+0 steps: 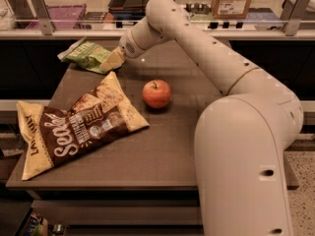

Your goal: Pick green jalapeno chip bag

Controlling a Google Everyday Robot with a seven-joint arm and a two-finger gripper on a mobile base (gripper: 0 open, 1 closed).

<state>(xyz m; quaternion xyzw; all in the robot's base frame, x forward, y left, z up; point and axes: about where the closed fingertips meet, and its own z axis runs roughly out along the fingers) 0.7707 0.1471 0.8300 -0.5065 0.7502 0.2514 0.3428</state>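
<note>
Cream-white robot arm (236, 132): the bulky lower segment fills the right foreground. The slimmer upper links reach up and left across the far side of the table.

Dark brown flat tabletop (162, 151): the front edge runs along the bottom and the left edge slants away. The right side is hidden behind the arm. Bare surface runs along the front and between the apple and the arm.

Large brown-and-cream crinkled chip bag with white script lettering (74, 127): lies flat at front left, and its left end hangs over the table's left edge.

Green jalapeno chip bag (87, 54): small, light green and creased, with white lettering and a paler rim. It lies flat at the table's far-left corner, and its left tip pokes past that corner. It sits well apart from the apple and near the big bag's upper corner, with a strip of bare table between.

Round red apple with a short stem (156, 93): upright at mid-table, just right of the big bag and not touching it.

Gripper (113, 60): pale, at the arm's tip, low over the table and against the green bag's right end. Whether the claw is spread or pinching the bag cannot be told.
</note>
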